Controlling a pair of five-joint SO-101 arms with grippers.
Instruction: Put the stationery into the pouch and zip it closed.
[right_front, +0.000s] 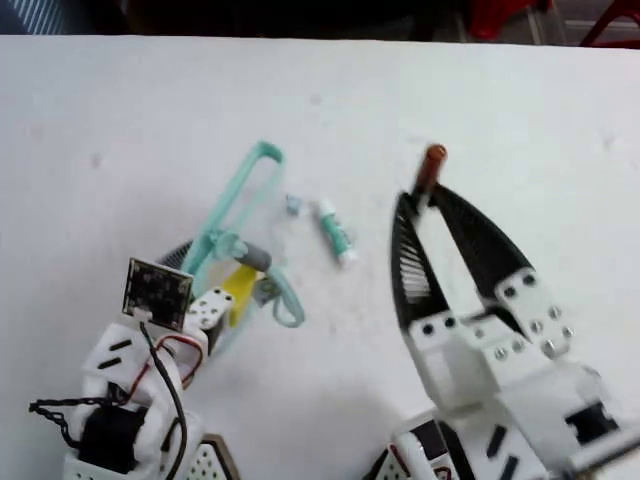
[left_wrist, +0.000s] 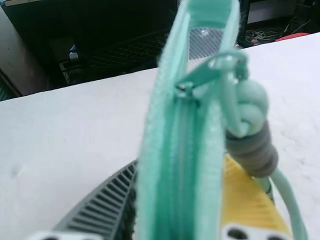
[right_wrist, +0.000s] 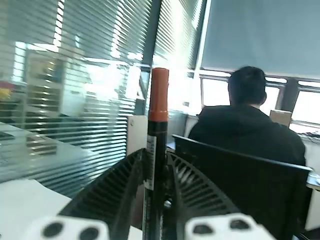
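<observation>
A mint-green pouch stands on edge on the white table, and my left gripper is shut on its near end. In the left wrist view the pouch sits between the black finger and the yellow finger, with its zipper pull and a grey bead on a green cord beside it. My right gripper is shut on a black marker with an orange-brown cap, right of the pouch. The marker stands upright between the black fingers. A small green-and-white stick lies between the pouch and the marker.
A tiny pale piece lies next to the stick, close to the pouch. The table's far edge runs along the back. Bare table stretches behind and to the left of the pouch.
</observation>
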